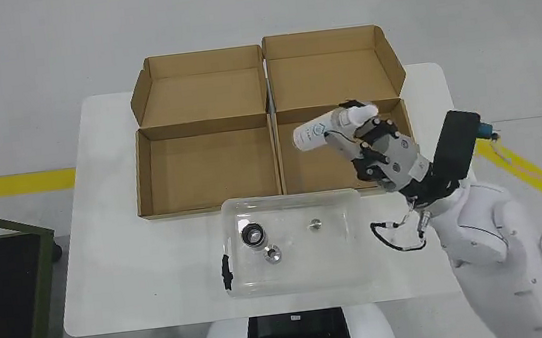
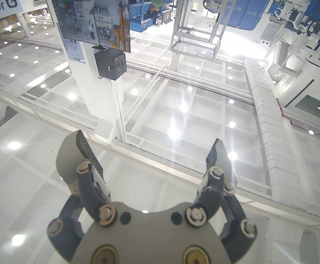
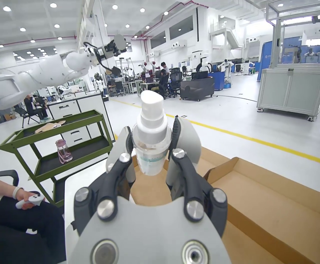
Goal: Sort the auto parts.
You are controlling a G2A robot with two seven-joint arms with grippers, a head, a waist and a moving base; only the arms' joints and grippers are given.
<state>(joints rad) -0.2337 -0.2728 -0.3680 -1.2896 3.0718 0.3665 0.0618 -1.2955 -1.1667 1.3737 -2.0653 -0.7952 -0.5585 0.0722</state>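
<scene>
**Item 1: bottle, held over the right box**

Bottle [image 1: 315, 131]: one. White pump head, clear plastic body. It lay roughly level in the air above the right box [image 1: 314, 172], touching nothing but my pads. My right gripper [image 3: 152, 130] was pinching it at the shoulder, just under the pump collar.

Handling, by my judgement: light, with a smooth and rather slippery wall that would give under a hard squeeze. The pump head looked the weakest part. I would take hold on the shoulder or body, never on the head.

My left gripper [image 2: 148, 137]: one, spread wide, holding nothing, pointed up at the ceiling.

Boxes: two, cardboard, side by side and touching, flaps open. The left box [image 1: 206, 171] held nothing I could see.

Tray [image 1: 347, 261]: one, clear, just in front of the boxes.
- ring [image 1: 253, 233], one
- small round metal part [image 1: 274, 254], one
- nut [image 1: 315, 225], one
- black piece [image 1: 225, 272] at the tray's edge, one; kind not told.

Table [image 1: 129, 246]: one, white.
</scene>
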